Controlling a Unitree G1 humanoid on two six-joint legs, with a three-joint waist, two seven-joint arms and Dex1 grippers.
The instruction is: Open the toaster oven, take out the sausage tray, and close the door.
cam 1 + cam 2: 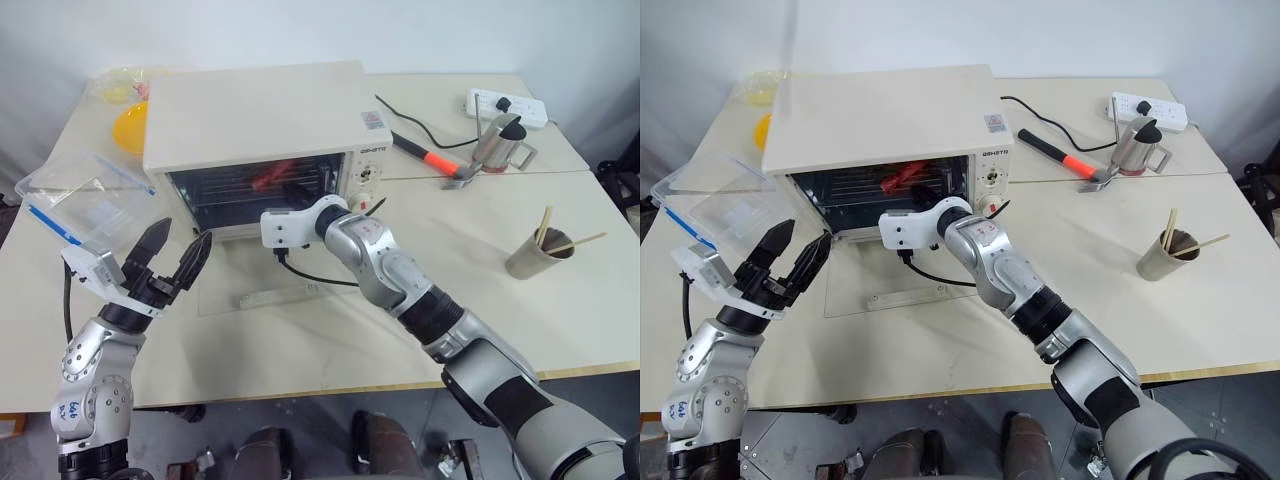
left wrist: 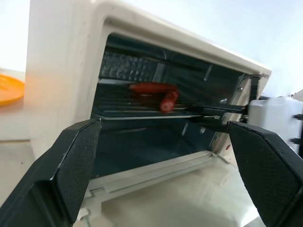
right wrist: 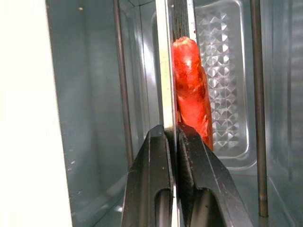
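This looks like a test room, with a plain pale wooden table (image 1: 560, 300), a white power strip (image 1: 508, 104) and a red-handled hammer (image 1: 428, 155).

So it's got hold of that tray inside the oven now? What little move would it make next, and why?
Probably a short straight pull toward itself. The right gripper is shut on the sausage tray's front rim, the tray with its sausages sits inside the toaster oven, and the door lies open flat on the table. The open left gripper waits nearby, perhaps to support the tray.
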